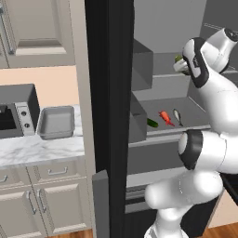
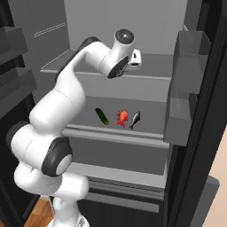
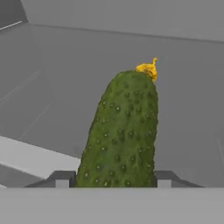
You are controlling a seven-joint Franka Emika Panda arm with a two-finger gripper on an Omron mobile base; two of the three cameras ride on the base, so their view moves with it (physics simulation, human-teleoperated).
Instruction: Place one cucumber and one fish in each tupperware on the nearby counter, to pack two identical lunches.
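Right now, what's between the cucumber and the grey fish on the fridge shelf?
The red fish lies between the cucumber and the grey fish, seen in the right base view.

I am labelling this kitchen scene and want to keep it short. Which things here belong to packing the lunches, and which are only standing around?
For the job:
- cucumber between the fingers of the gripper
- second cucumber on the fridge shelf
- red fish
- grey fish
- grey container
- counter

Just standing around:
- toaster oven
- fridge door bins
- wall cabinets
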